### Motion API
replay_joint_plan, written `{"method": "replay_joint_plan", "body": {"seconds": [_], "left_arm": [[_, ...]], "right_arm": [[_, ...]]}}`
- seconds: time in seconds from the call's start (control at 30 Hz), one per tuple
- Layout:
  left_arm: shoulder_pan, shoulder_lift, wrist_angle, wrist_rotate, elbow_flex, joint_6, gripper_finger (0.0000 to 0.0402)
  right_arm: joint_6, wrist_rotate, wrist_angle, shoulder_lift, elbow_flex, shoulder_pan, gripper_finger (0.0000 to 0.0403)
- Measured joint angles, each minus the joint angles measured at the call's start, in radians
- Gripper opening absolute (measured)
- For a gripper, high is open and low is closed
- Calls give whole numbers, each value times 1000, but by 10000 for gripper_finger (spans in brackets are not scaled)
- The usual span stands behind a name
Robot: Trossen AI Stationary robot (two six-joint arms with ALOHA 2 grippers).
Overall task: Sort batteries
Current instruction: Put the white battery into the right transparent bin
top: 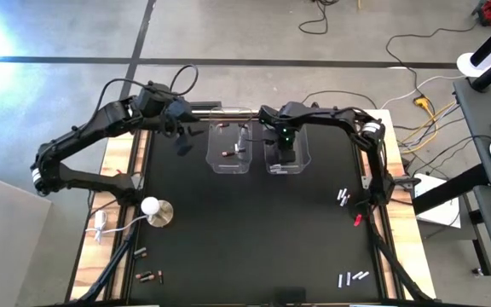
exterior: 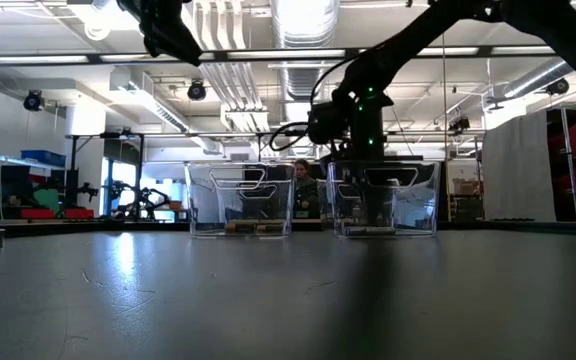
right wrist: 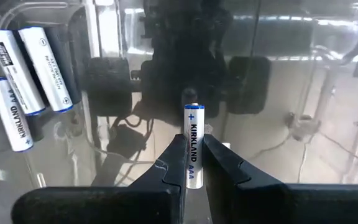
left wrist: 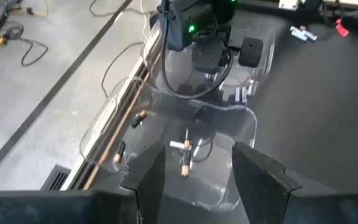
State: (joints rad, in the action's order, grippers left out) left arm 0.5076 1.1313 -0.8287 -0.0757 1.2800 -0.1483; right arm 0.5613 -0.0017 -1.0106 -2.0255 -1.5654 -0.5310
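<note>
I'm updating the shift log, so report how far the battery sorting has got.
Done: copper-tinted batteries lie in the left bin, white batteries in the right bin. In hand: the right gripper holds a white battery inside the right bin; the left gripper hovers open above the left bin. Left: loose batteries near the table's edges.

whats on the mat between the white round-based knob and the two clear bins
Nothing: in the high view the black mat is bare between the white round-based knob and the two clear plastic bins.
</note>
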Motion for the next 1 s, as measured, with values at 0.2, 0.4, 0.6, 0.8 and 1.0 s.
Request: {"method": "replay_joint_plan", "body": {"seconds": [0.2, 0.4, 0.6, 0.8, 1.0], "left_arm": [[0, 0, -7, 0, 0, 38, 165], [0, 0, -5, -1, 0, 108, 165], [0, 3, 85, 10, 0, 138, 165], [0, 23, 239, 11, 0, 132, 165], [0, 53, 352, 12, 0, 131, 165]], "right_arm": [[0, 0, 9, -34, 0, 0, 29], [-84, 4, 14, -56, -1, 1, 57], [-150, 1, 7, -1, -3, 5, 118], [-242, 2, -77, 142, -28, 21, 172], [-380, 2, -138, 374, 4, 115, 194]]}}
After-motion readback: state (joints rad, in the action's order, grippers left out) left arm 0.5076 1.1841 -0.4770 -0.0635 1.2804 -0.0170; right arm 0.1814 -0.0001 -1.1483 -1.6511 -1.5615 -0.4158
